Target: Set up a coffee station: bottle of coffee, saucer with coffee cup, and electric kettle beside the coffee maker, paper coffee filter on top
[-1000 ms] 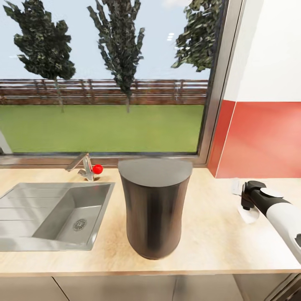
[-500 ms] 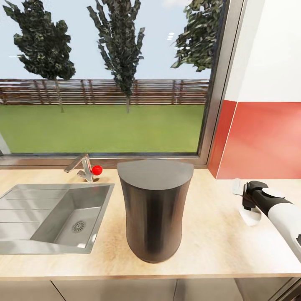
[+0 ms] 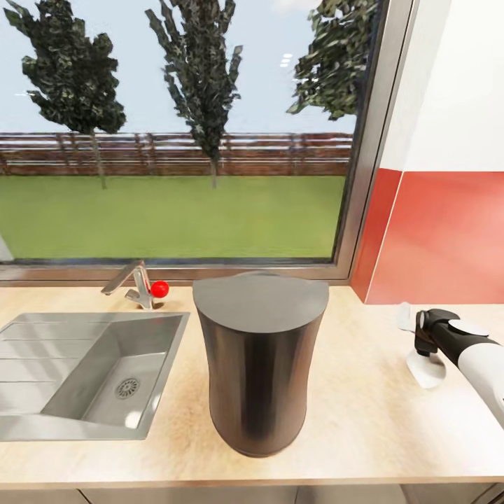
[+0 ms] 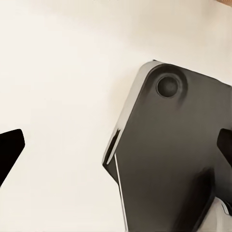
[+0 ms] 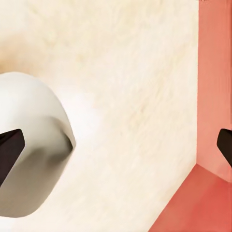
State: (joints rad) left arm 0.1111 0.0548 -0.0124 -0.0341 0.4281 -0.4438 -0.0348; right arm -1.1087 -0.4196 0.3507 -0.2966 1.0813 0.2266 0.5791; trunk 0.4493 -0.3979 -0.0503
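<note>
The view's crept closer to the coffee maker (image 3: 259,360); right gripper (image 5: 116,142), jaws apart, hangs by a white piece (image 5: 29,145). Nothing's placed yet. Left gripper (image 4: 116,145): jaws apart too.

Head view looks forward and down, close over the kitchen countertop (image 3: 364,420), facing the window (image 3: 175,133); the right gripper (image 3: 420,336) sits at its right edge. Right wrist view looks along that gripper's fingers, very near the same countertop and red wall (image 5: 212,96) (shared with head view). Left wrist view faces a pale surface and a dark robot part (image 4: 169,159) close beyond its fingertips
</note>
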